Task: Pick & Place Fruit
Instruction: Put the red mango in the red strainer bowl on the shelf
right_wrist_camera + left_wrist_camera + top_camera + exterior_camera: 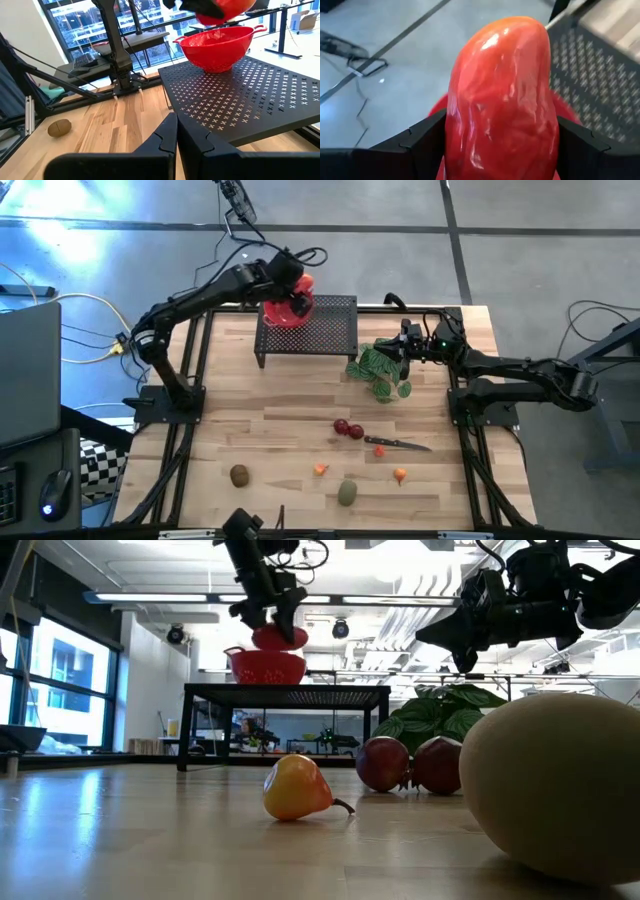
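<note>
The left gripper is clamping one red oblong fruit above the red colander; the right gripper is sitting closed, empty. Six fruits are lying on the table.

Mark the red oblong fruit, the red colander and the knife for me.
red oblong fruit (502, 100): left wrist view, middle of its glossy skin, held in the left pincer.
red colander (220, 47): right wrist view, front of its outer wall.
knife (405, 445): high view, on its blade.
</note>
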Controlling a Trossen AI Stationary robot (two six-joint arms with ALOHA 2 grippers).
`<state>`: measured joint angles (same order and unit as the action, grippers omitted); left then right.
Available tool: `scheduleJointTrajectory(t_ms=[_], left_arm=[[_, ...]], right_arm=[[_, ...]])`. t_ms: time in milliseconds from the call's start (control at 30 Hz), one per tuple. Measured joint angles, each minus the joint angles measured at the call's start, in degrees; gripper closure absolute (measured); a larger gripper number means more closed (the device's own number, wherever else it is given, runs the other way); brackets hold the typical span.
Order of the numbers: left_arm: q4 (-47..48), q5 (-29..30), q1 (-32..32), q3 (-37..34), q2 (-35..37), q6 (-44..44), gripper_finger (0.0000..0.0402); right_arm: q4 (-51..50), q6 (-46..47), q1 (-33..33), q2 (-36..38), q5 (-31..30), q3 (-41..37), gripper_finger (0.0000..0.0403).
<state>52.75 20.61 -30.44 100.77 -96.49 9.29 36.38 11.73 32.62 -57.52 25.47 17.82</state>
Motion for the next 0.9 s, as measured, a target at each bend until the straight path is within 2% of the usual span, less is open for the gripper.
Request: scheduleJointTrajectory(t_ms=[667,900], left_arm=[[6.2,0.5,-1.1,-0.1,0.0,1.5,0.011],[4.4,0.5,-1.1,-3.0,0.1,2.0,0.011]], right_arm=[[0.0,-1.0,0.0,0.0,0.0,0.0,0.04],[-0.1,-1.0,0.0,0.0,0.0,0.0,0.04]])
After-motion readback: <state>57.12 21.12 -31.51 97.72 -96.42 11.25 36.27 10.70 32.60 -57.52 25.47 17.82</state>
